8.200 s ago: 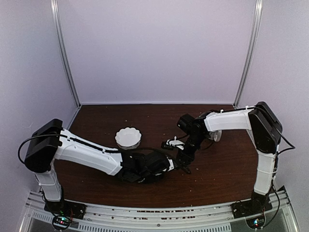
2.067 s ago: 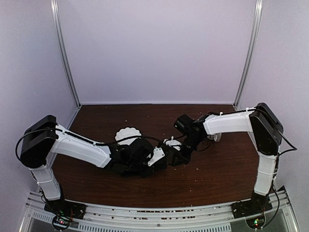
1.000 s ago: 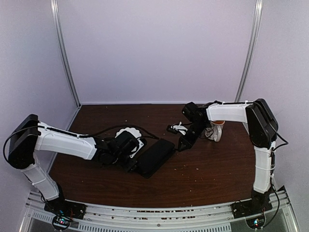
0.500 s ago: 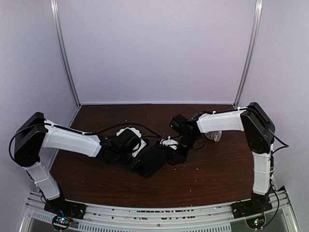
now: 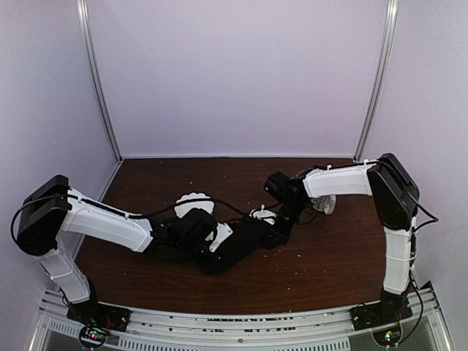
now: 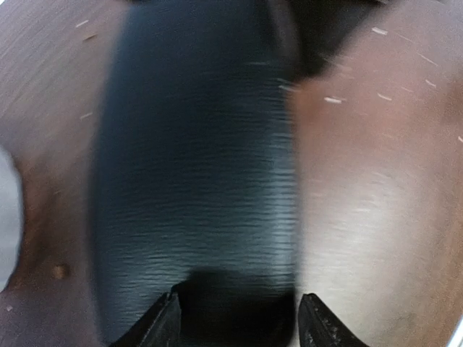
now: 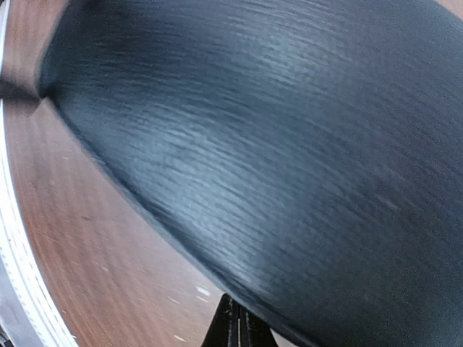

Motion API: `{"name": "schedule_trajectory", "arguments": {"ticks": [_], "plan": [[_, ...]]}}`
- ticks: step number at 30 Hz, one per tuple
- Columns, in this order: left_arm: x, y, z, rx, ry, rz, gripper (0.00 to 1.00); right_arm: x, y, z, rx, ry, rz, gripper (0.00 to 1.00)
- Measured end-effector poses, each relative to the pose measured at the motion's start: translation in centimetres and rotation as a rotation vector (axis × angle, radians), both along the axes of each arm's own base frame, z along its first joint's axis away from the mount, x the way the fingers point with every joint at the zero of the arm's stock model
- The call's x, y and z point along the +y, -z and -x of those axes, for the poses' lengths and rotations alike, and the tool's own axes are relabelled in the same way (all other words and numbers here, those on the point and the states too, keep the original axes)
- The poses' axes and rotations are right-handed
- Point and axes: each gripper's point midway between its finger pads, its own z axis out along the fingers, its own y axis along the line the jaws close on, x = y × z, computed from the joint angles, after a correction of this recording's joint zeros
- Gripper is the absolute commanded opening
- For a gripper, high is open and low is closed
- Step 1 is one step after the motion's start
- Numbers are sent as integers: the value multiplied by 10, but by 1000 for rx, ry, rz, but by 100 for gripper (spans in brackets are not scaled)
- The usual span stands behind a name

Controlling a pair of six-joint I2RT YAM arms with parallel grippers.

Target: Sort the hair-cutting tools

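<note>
Dark wood-grain surface (image 5: 329,263), crumb-flecked, inside a pale lilac booth with metal posts. Hair-cutting tools: neither scissors nor hair clips show in any view. Judged to be inside or beneath the flat black case (image 5: 235,245), which lies slanted mid-surface and fills both wrist views. Handling, as judgement: scissors light, stiff, slick metal with sharp tips, sitting low on the surface; take across the shanks by the pivot or at a ring handle, not at the blades. Hair clips lighter again, thin, apt to skid or flip; pinch across mid-length. Case is soft textured fabric and would likely sag or fold if lifted by one edge. Left jaws: fingers (image 6: 165,322) stand well apart at the case's near end, a dark patch between them; whether they press on the fabric, cannot tell. Right jaws: fingertips (image 7: 233,325) together at the case's edge, which looks raised off the surface there; whether fabric is caught between them, cannot tell. Left arm (image 5: 110,223) and right arm (image 5: 340,179) meet over the case from either side. White scalloped bowl (image 5: 191,201) just behind the left wrist. White cup (image 5: 327,207) under the right arm, half hidden. Next step, judged: open or shift the case to expose the tools.
</note>
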Motion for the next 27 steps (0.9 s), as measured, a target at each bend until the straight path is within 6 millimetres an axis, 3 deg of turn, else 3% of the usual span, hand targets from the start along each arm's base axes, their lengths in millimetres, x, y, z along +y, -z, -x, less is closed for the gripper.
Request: {"name": "schedule_trajectory", "arguments": {"ticks": [4, 8, 12, 18, 23, 27], "plan": [[-21, -3, 31, 7, 105, 20, 62, -16, -1, -23, -40, 52, 30, 0], [-18, -9, 35, -7, 112, 6, 77, -18, -8, -39, -78, 83, 33, 0], [1, -24, 17, -37, 17, -20, 76, -19, -8, -40, -76, 92, 35, 0], [28, -27, -33, 17, -180, -22, 73, -19, -8, -40, -70, 103, 36, 0], [23, -10, -38, 102, -208, -32, 74, -17, -8, -38, -69, 99, 37, 0], [20, 5, -36, 173, -219, -41, 69, -11, -7, -38, -69, 85, 44, 0]]}}
